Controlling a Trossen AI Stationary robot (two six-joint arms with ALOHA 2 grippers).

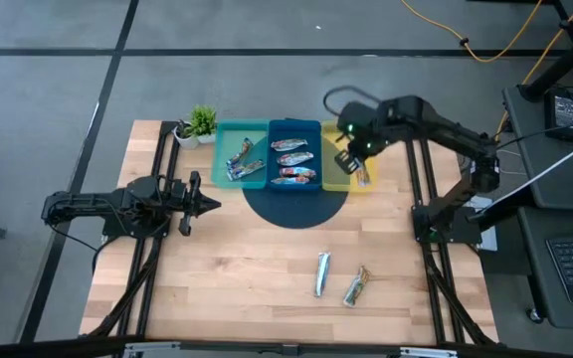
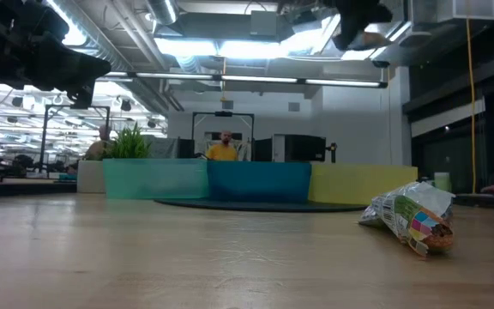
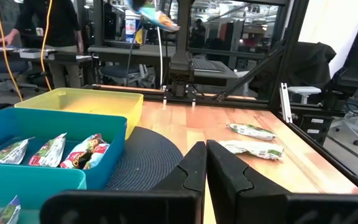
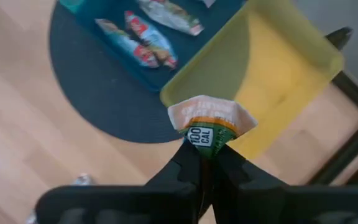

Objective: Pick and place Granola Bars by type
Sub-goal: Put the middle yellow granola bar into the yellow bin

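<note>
While the right arm hangs over the upper right of the table (image 1: 267,288), I read this as the place step for one bar. Trays sit in a row at upper centre: teal tray (image 1: 219,154) with bars, blue tray (image 1: 295,126) with bars, yellow tray (image 1: 334,181) apparently empty. Right gripper (image 1: 352,156) is pinched tight on a green-orange bar (image 4: 209,124), held above the yellow tray's near edge, not yet in it. Left gripper (image 1: 210,205) is parked at mid left, fingers closed on nothing. Two bars wait lower centre-right: silver bar (image 1: 321,274) and multicoloured bar (image 1: 356,286) just beside it. Next move, as I judge it: shift further over the yellow tray, lower, release, then fetch one of those two.
</note>
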